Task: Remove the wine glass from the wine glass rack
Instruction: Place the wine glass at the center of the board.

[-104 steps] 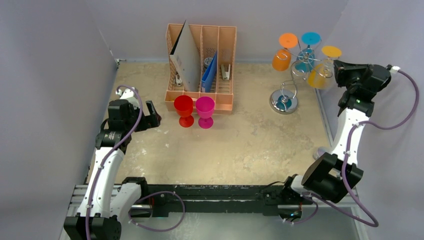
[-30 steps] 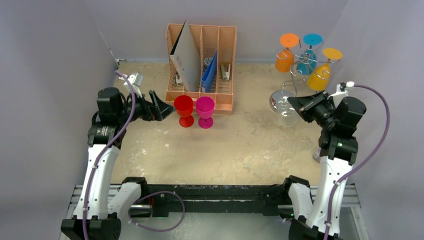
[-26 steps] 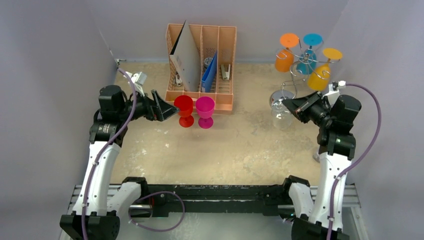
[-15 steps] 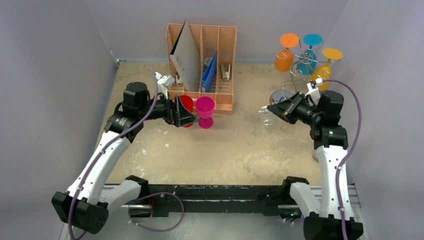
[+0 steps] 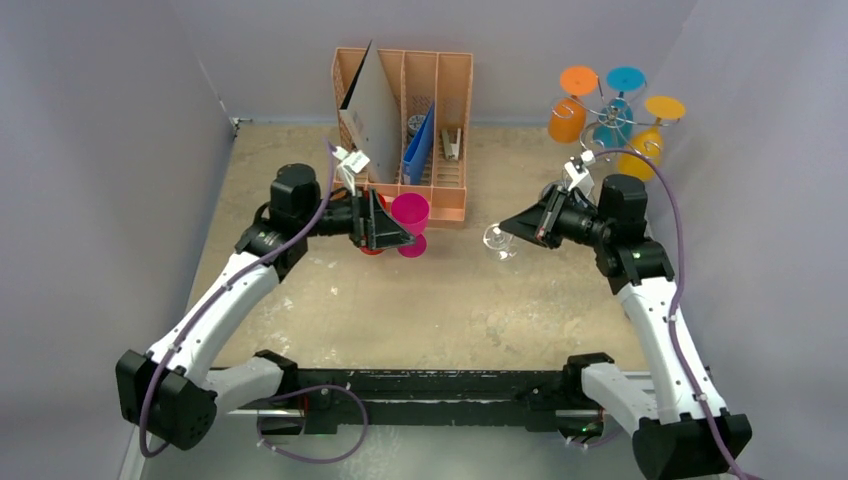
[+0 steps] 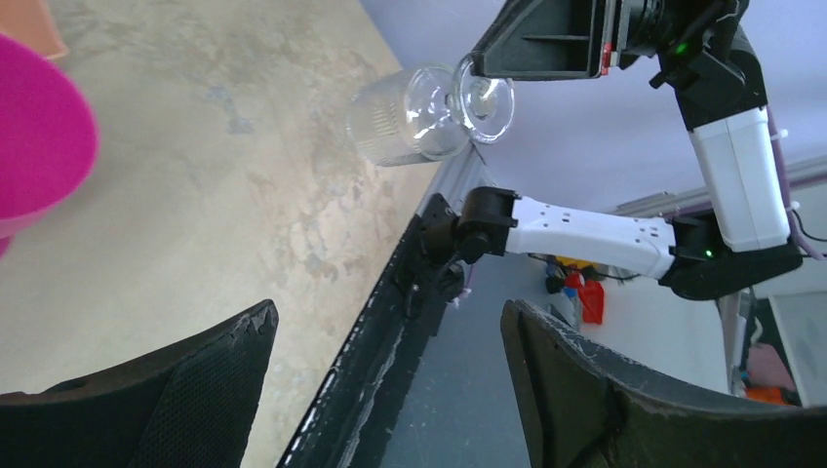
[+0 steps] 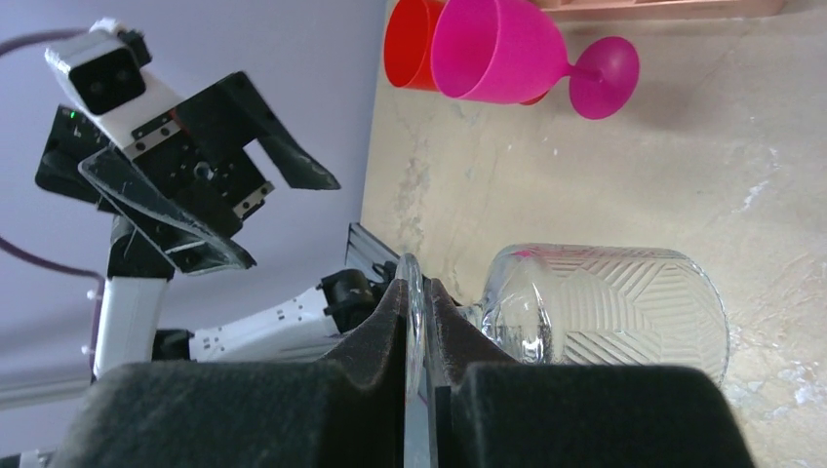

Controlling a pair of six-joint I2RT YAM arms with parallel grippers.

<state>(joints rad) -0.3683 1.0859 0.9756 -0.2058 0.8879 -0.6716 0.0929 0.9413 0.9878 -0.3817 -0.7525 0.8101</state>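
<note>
At the centre of the top view, over bare table, the right pincer point(image 5: 512, 229) is clenching the foot of the clear, ribbed wine glass point(image 5: 497, 240), which is hanging upside down well apart from the wine glass rack point(image 5: 598, 112) at upper right. The left pincer point(image 5: 398, 236) is gaping wide near the pink goblet point(image 5: 411, 212).

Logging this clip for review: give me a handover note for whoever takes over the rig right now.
Right tool: shut on the foot of the clear wine glass, held upside down over mid-table.
Left tool: open, empty, beside the pink goblet, facing the glass.
Wine glass rack: far right, three coloured glasses hanging on it.
Done: clear glass is off the rack.
Left: probably set it down or pass it across.
</note>
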